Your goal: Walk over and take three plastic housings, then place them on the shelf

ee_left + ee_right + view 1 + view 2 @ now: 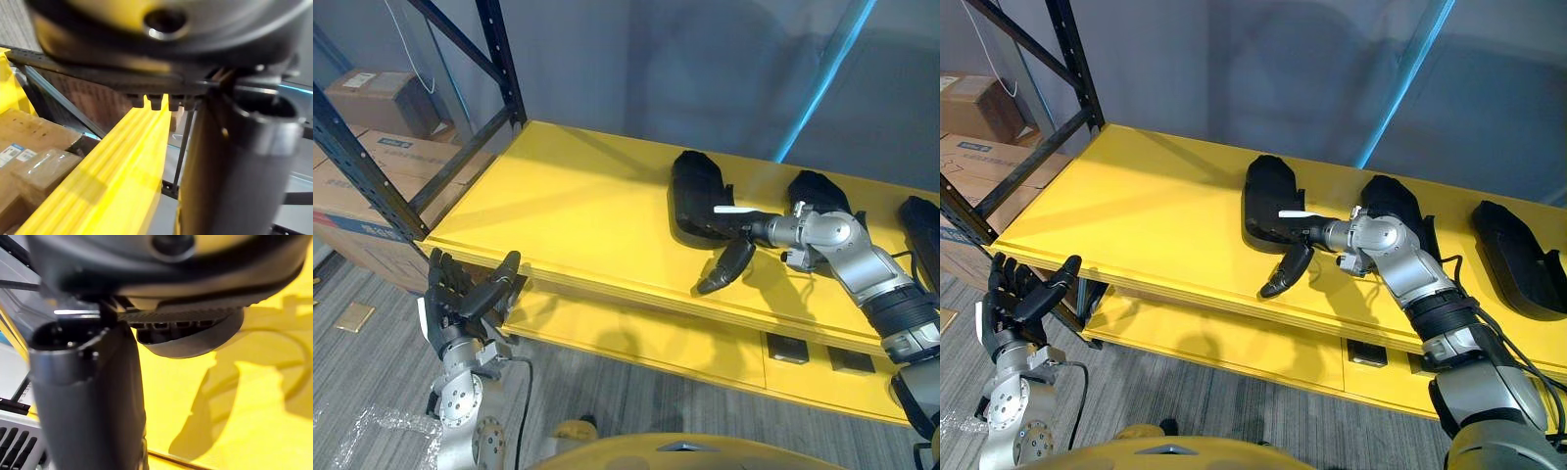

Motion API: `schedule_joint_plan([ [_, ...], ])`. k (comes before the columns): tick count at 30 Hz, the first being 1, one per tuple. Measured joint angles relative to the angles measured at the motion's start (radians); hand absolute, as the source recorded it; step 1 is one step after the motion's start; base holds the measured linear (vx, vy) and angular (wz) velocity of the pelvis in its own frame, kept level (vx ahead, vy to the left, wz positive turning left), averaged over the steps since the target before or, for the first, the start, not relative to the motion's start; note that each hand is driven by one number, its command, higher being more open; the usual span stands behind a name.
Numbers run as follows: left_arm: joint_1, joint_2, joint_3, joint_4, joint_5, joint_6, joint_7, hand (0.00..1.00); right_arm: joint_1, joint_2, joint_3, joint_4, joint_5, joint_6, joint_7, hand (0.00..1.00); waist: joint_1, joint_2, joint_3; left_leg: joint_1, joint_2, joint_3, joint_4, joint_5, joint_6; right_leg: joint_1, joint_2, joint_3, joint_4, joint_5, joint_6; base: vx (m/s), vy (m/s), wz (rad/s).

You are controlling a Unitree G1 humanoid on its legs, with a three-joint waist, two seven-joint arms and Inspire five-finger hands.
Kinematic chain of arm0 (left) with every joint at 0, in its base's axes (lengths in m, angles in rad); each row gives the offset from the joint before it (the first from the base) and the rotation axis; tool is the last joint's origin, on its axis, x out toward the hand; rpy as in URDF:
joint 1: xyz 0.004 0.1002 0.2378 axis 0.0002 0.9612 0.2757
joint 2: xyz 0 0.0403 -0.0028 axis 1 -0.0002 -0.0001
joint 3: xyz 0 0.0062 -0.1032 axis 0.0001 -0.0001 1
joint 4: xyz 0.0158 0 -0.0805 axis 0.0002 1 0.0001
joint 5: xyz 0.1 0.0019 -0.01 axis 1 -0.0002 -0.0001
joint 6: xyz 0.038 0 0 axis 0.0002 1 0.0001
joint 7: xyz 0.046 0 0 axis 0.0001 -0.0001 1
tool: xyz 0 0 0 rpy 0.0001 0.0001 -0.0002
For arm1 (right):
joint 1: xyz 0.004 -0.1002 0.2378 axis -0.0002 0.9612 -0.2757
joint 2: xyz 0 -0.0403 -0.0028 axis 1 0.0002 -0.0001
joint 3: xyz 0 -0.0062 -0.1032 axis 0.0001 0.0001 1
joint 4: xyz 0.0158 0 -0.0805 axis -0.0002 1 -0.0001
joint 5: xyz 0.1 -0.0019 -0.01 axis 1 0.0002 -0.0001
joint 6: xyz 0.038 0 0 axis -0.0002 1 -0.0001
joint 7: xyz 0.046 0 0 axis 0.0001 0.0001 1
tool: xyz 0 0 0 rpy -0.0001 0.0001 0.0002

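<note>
Three housings (1268, 201) on a yellow shelf (1136, 220); right hand (1293, 262), fingers straight, beside the leftmost; left hand (1016, 302), fingers loose, by the shelf edge.

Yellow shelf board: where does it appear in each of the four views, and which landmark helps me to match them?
Left eye view: the yellow shelf board crosses the middle, from left to right edge.
Right eye view: across the middle again.
Left wrist view: its ribbed edge rises from lower left to centre.
Right wrist view: its top surface on the right side.
Landmark: the black rack frame at the board's left end.
</note>
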Motion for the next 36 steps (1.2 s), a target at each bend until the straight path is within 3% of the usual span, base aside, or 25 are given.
schedule_joint_plan([
  [32, -0.001, 0.006, -0.002, 0.013, -0.005, 0.022, -0.012, 1.00, 0.000, 0.056, 0.027, -0.008, -0.041, -0.027, -0.014, 1.00, -0.005, -0.003, -0.019, 0.017, -0.003, 0.002, -0.034, 0.019, 0.001, -0.002, -0.001, 0.002, 0.000, 0.000, 0.000, 0.00, 0.000, 0.00],
  [36, -0.001, 0.014, -0.003, 0.040, -0.030, 0.022, -0.013, 1.00, 0.000, -0.014, 0.026, -0.089, -0.080, -0.028, -0.040, 1.00, -0.011, -0.004, -0.019, 0.017, -0.002, 0.009, -0.034, 0.018, 0.001, -0.006, -0.001, 0.008, 0.000, 0.002, 0.003, 0.00, 0.005, -0.03],
])
